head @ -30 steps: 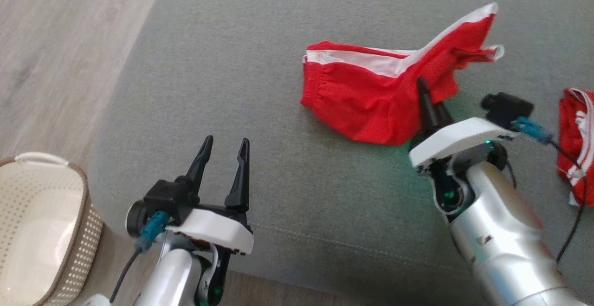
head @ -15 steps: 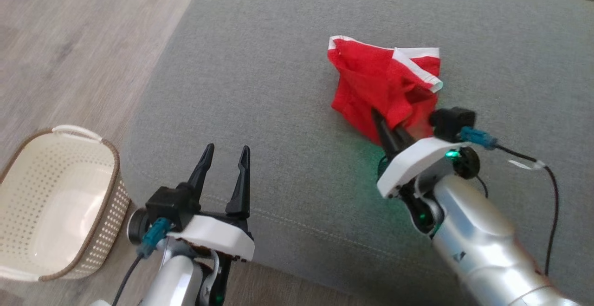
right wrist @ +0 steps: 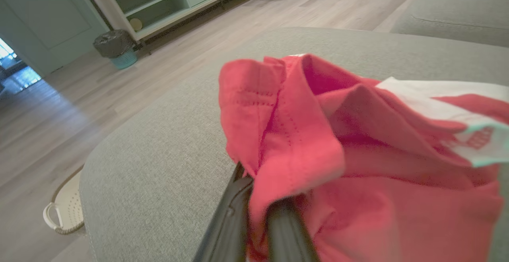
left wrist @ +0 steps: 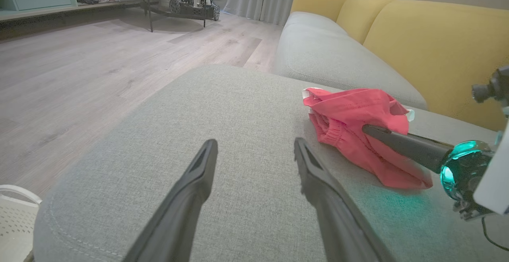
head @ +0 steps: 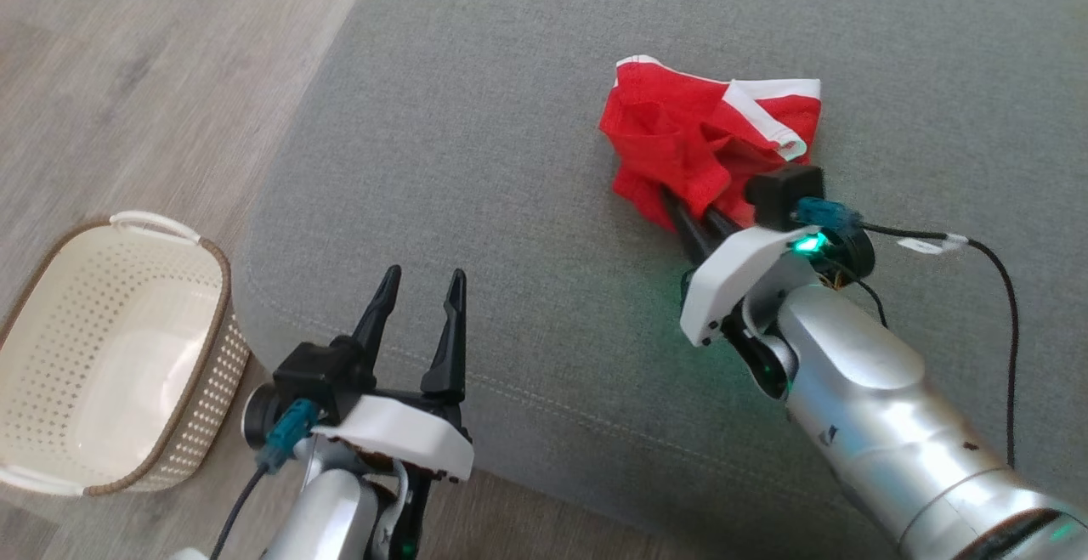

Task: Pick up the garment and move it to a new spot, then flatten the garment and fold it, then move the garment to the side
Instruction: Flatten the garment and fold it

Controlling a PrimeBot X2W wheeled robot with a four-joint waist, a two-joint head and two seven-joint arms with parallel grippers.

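Garment [head: 697,131] sits bunched on the cushion [head: 476,118], pinched by the right hand [head: 690,210].

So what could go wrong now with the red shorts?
The right pincer pinches just one bunched bit of the red shorts, so they might slip out when lifted. They're crumpled, so they could land in a heap on the sofa cushion and be harder to flatten.
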